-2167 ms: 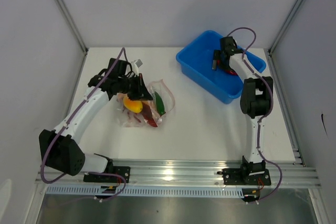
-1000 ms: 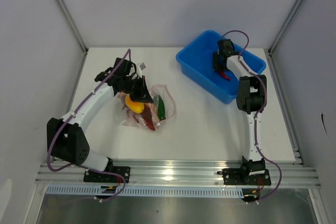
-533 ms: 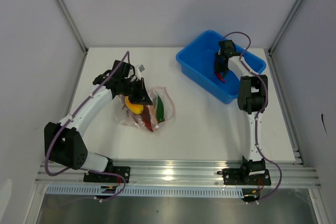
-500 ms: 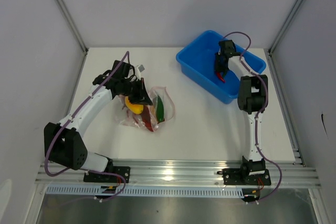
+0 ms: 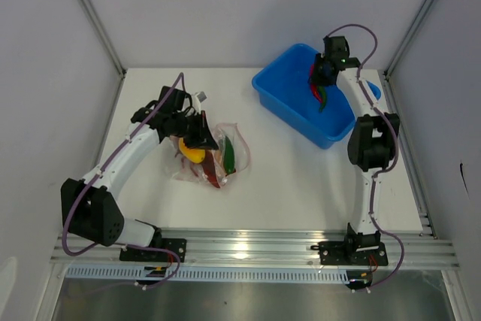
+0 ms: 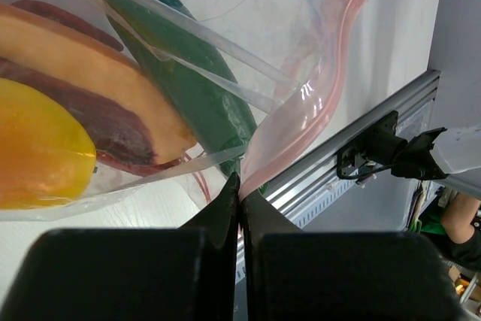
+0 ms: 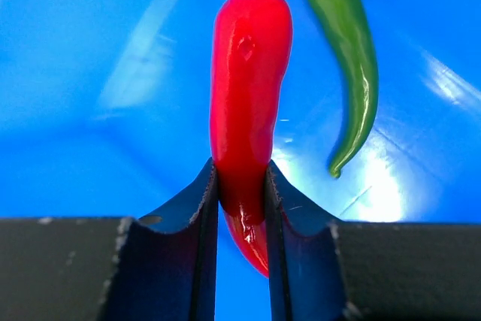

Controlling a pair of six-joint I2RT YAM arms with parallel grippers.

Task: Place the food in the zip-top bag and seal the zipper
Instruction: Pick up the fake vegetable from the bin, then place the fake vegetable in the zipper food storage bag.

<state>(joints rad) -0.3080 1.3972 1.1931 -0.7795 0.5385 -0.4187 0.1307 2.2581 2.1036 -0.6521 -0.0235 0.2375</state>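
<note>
— Food first: how much of it is inside the zip-top bag [image 5: 222,157] now?
— Several pieces. In the left wrist view a yellow fruit [image 6: 37,148], an orange piece [image 6: 90,73], a dark red pepper [image 6: 105,129] and a dark green chili [image 6: 188,88] lie under the clear film, just beyond the fingertips of the left hand [image 6: 239,186].
— What does this hand do?
— It is closed tight and pinches the edge of the bag, right beside the pink zipper [image 6: 331,58]. The zipper runs away from the hand and its two sides stand apart, so the mouth is open.
— And the right hand [image 7: 240,178]?
— Its jaws are narrow and grip a red chili [image 7: 248,73] near the lower end. The chili points away from the fingers, over the blue bin [image 7: 75,73]. A thin green chili [image 7: 349,58] seems to lie on the bin floor beside it, apart from the hand.
— So what remains?
— I judge the task about half done. The red chili must go across the desk [image 5: 301,178] to the bag, then probably the thin green one. After that the zipper must be pressed shut; the sealing is not yet begun.
</note>
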